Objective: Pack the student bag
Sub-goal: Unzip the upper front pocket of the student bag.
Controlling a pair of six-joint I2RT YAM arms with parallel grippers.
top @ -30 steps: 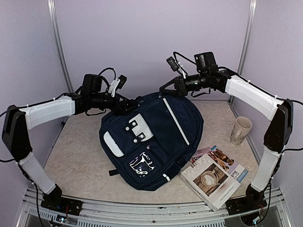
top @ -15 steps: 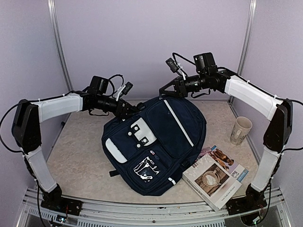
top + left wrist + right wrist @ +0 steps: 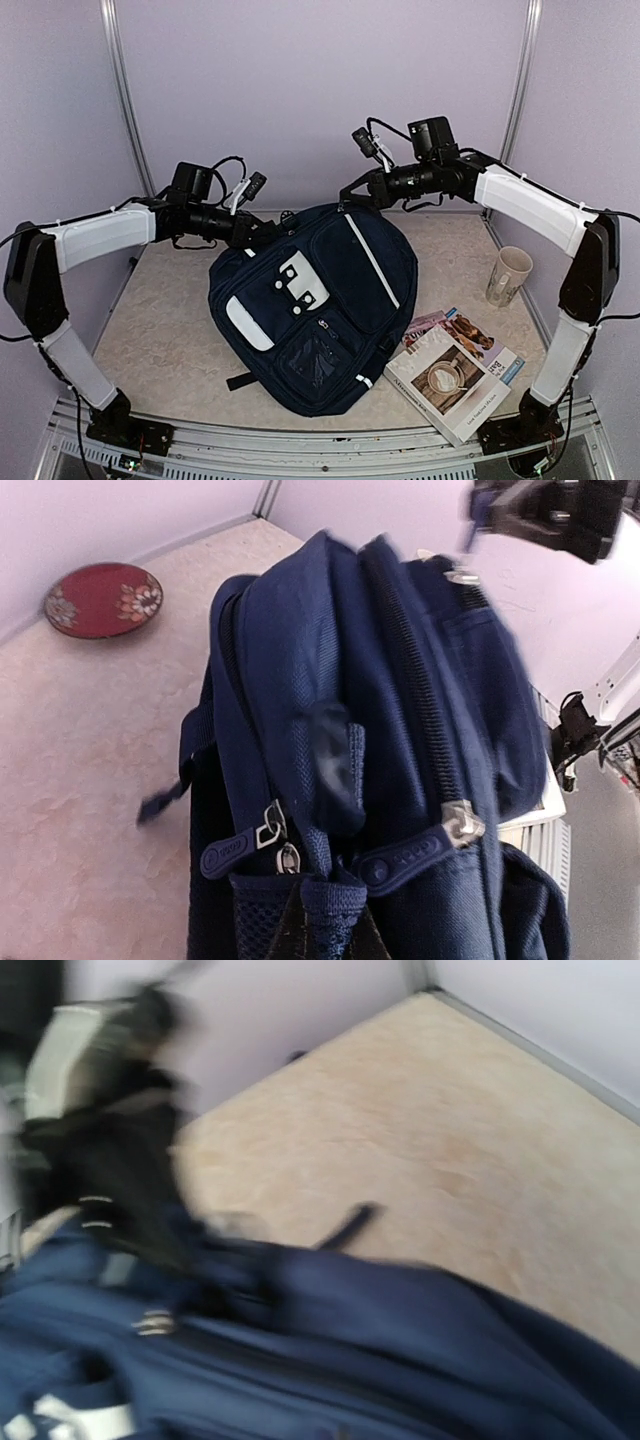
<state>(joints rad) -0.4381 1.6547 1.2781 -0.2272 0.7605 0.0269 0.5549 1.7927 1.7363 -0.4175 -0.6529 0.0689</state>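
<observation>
1. The left gripper point(image 3: 268, 232) is placed at the upper left edge of the student bag point(image 3: 330, 300) and is seen touching the navy fabric. In the left wrist view, only a dark shape is shown at the bottom edge, pressed against the bag's mesh pocket point(image 3: 262, 920). The jaws are clamped on the bag.
2. In the same wrist view, two zipper pulls point(image 3: 235, 848) are seen on the side of the bag nearest the camera. A red plate point(image 3: 103, 598) is seen on the table point(image 3: 160, 330) beyond the bag, well apart from it.
3. The student bag is held upright in the middle of the table, with its top end up and its white patch point(image 3: 300, 280) facing the front.
4. The right gripper point(image 3: 350, 192) is held at the top end of the bag, just at its rim. The right wrist view is blurred, so contact and jaw opening cannot be told. A dark strap point(image 3: 347, 1225) is shown lying on the table behind the bag.
5. A book point(image 3: 448, 375) is laid near the bag's lower right corner.
6. A mug point(image 3: 508, 274) is stood upright near the right wall, apart from the bag.
</observation>
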